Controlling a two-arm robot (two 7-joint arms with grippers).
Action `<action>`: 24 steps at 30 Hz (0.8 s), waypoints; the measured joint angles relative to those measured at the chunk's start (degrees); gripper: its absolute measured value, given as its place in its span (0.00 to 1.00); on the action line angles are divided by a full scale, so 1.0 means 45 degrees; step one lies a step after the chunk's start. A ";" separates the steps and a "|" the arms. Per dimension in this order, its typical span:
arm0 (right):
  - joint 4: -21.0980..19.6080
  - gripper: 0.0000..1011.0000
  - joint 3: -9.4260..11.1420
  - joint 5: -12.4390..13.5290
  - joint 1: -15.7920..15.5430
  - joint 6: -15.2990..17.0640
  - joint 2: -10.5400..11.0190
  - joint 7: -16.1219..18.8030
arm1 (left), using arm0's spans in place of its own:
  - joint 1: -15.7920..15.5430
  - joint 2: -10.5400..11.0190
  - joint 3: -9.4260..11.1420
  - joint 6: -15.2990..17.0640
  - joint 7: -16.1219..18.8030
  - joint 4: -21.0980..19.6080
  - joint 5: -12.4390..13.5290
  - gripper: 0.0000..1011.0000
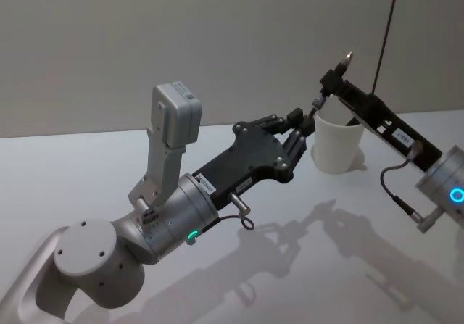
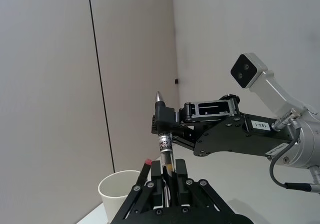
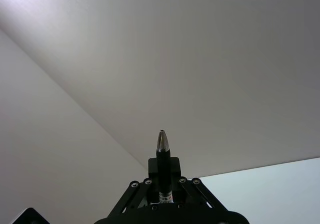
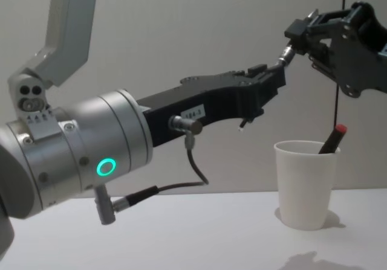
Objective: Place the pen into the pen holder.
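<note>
I see both tools clamped on one pen (image 2: pixel 165 149): the left tool (image 2: pixel 169 176) pinches its lower barrel, the right tool (image 2: pixel 165 119) its upper end. They hold it at a slant above the white paper cup (image 4: pixel 305 182), which stands on the table (image 4: pixel 181 234) with a red-capped pen (image 4: pixel 332 138) inside.

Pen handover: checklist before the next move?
1. Right claw shut on pen near its tip: ok.
2. Left claw off the pen: not ok, it grips the lower end.
3. Pen inside pen holder: not ok, held above it.
4. Pen holder upright on table: ok.
5. Room inside holder: cannot tell; a red-capped marker leans in it.
</note>
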 joint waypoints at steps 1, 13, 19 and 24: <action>0.0000 0.11 -0.0001 0.0000 0.0000 -0.0001 -0.0001 0.0000 | 0.0000 0.0000 0.0000 0.0000 0.0000 0.0000 0.0000 0.17; -0.0001 0.11 0.0000 0.0003 0.0000 -0.0005 -0.0001 0.0001 | 0.0001 0.0000 0.0000 0.0000 0.0000 0.0001 0.0000 0.51; -0.0001 0.11 0.0000 0.0003 0.0000 -0.0005 -0.0001 0.0002 | 0.0000 0.0000 0.0000 0.0000 0.0000 0.0000 0.0000 0.68; -0.0001 0.11 0.0000 0.0003 0.0000 -0.0005 0.0002 0.0003 | 0.0000 0.0001 0.0001 0.0000 0.0001 0.0000 0.0000 0.86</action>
